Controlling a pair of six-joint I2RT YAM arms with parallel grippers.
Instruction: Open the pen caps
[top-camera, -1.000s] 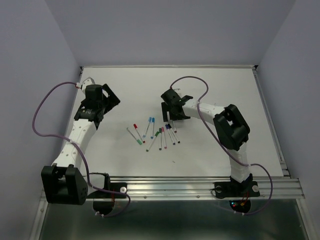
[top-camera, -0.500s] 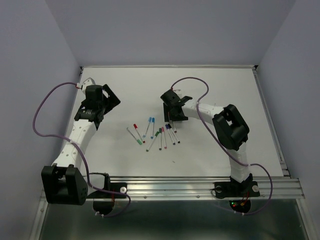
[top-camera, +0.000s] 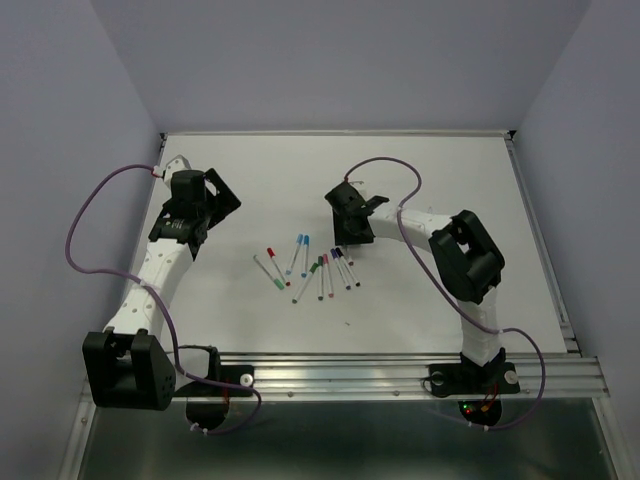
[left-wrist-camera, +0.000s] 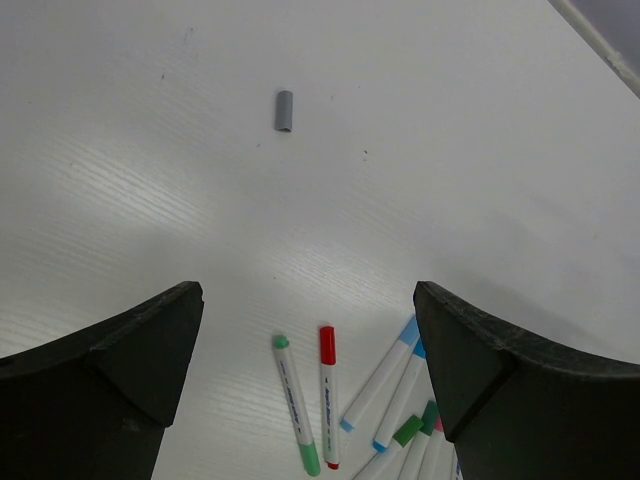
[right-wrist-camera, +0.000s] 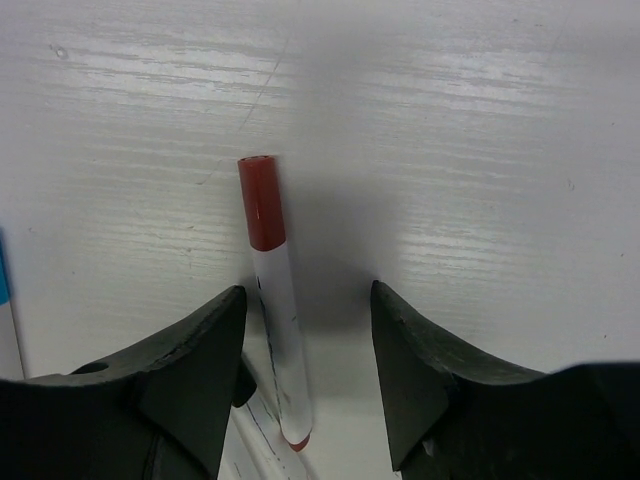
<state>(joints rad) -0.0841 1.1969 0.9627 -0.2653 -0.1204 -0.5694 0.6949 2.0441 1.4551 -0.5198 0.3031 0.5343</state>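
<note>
The right wrist view shows a red cap (right-wrist-camera: 262, 203) on its pen (right-wrist-camera: 280, 330), lying flat between the fingers of the right gripper (right-wrist-camera: 308, 300) — jaws parted astride the barrel, not clamped; only the left wrist view shows a loose grey cap (left-wrist-camera: 285, 110) lying apart from the other pens (left-wrist-camera: 327, 400), the left gripper (left-wrist-camera: 310, 300) spread wide, empty. Since a second ago the right jaws have narrowed — the left gripper is unmoved.
</note>
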